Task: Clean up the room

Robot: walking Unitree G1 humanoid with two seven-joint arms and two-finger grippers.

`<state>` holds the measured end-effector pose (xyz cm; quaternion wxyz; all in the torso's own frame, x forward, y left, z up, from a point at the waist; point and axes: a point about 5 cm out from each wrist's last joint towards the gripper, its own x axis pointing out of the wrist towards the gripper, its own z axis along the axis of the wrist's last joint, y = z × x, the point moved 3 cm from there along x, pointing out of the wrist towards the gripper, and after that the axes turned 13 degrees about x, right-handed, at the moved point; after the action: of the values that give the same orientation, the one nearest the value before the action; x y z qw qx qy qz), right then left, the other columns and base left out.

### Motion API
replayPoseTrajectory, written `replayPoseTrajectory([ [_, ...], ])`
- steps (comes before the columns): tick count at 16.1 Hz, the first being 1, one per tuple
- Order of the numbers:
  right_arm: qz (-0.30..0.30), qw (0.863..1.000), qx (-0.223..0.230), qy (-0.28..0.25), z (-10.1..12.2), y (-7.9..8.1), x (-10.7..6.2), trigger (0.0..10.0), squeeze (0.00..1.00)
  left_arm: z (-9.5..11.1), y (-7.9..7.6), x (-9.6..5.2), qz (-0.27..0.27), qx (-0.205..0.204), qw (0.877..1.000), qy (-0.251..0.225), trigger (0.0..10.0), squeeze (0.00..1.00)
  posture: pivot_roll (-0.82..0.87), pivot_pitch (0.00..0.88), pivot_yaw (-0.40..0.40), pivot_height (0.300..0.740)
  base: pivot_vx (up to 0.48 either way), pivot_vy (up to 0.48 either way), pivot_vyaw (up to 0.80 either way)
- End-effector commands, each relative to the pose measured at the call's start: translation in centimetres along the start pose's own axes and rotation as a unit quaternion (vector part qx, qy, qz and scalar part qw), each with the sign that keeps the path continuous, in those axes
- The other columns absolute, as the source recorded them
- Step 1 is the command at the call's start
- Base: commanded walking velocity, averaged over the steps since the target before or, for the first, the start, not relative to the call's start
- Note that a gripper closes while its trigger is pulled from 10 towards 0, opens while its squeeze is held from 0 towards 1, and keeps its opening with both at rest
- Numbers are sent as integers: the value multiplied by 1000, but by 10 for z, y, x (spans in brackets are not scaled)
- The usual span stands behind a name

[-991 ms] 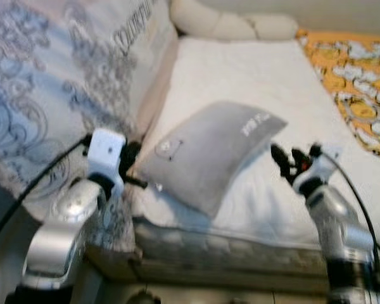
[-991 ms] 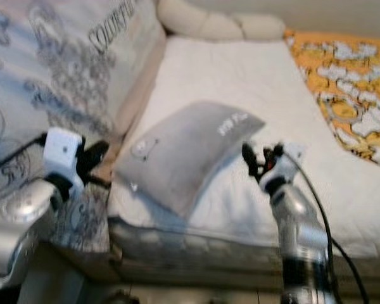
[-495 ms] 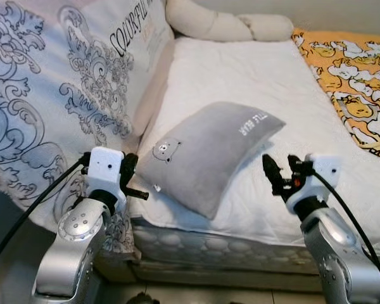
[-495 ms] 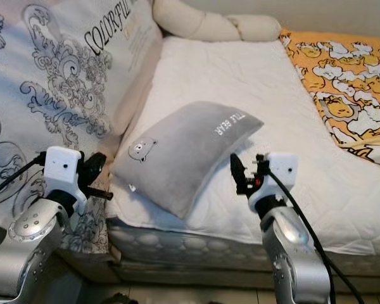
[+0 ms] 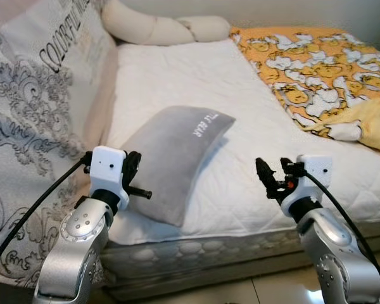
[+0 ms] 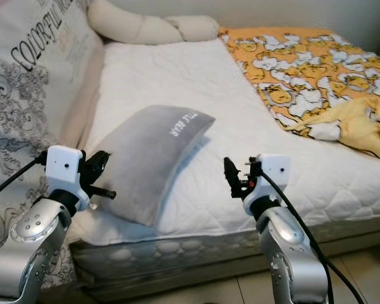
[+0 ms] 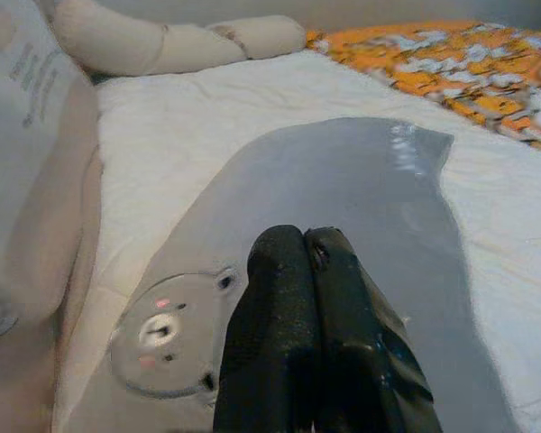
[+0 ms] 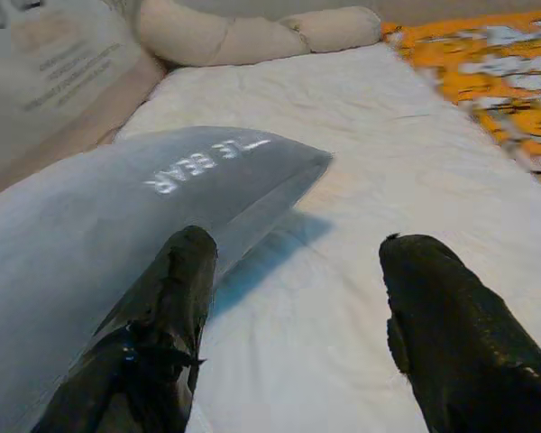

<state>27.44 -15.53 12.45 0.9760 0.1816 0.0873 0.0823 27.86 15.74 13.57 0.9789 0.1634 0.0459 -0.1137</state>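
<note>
**Left eye view: grey pillow lies askew on the bed, both arms raised before it**

Left eye view shows a grey pillow [image 5: 174,155] lying slantwise on the white mattress [image 5: 177,76] of the bed, its near corner reaching almost to the front edge, its far end with white lettering pointing toward the middle. An orange patterned blanket [image 5: 304,69] covers the far right part of the bed, a long cream bolster [image 5: 158,28] lies along the head, and a large printed cushion [image 5: 31,114] leans at the left.

The pillow looks soft, light and loosely filled (it bows in the middle), so it should sag and fold when lifted by one edge. A pinch on a corner or along a seam looks the likeliest hold, and a hold at each end would probably keep it from drooping.

The left end effector [image 7: 302,325] is held up just beside the pillow's near left corner, its two black fingers pressed together with nothing between them; in the left wrist view they point across the bear face printed on the cover. The right end effector [image 8: 293,325] is raised over the front of the mattress to the right of the pillow, apart from it, fingers [image 8: 176,316] spread wide and empty, aimed toward the lettered end.
</note>
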Motion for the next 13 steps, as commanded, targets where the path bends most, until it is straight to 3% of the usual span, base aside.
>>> replayPoseTrajectory([
  [1, 12, 1000, 2, 6, 0, 6, 2, 10000, 0, 3, 6, -3, 14, 7, 1000, -7, 10000, 0, 45, 0, -23, 740, 277, 0, 0],
  [3, 16, 1000, -3, 11, -2, 6, 4, 10000, 0, 4, 8, -3, 16, 9, 1000, -6, 10000, 0, 54, 0, -26, 740, 281, 0, 0],
  [5, 17, 997, -66, 26, -6, 6, 5, 10000, 0, 4, 9, -4, 18, 9, 1000, -5, 10000, 0, 59, 0, -28, 740, 281, 0, 400],
  [7, -6, 1000, -1, 17, -6, 0, 3, 10000, 0, 3, 9, -5, 17, 9, 1000, -5, 10000, 0, 59, 0, -28, 740, 285, 0, 400],
  [9, 5, 1000, -18, 12, -4, 2, 3, 10000, 0, 3, 9, -5, 13, 10, 1000, -6, 10000, 0, 54, 0, -22, 740, 283, 0, 0],
  [11, 15, 1000, -2, 17, -7, 6, 1, 10000, 0, 3, 7, -5, 6, 10, 1000, -7, 10000, 0, 52, 0, -18, 740, 285, 0, -784],
  [13, 17, 1000, -15, 19, -8, 7, 1, 10000, 0, 4, 6, -5, 4, 10, 1000, -7, 10000, 0, 49, 0, -15, 740, 283, 0, -400],
])
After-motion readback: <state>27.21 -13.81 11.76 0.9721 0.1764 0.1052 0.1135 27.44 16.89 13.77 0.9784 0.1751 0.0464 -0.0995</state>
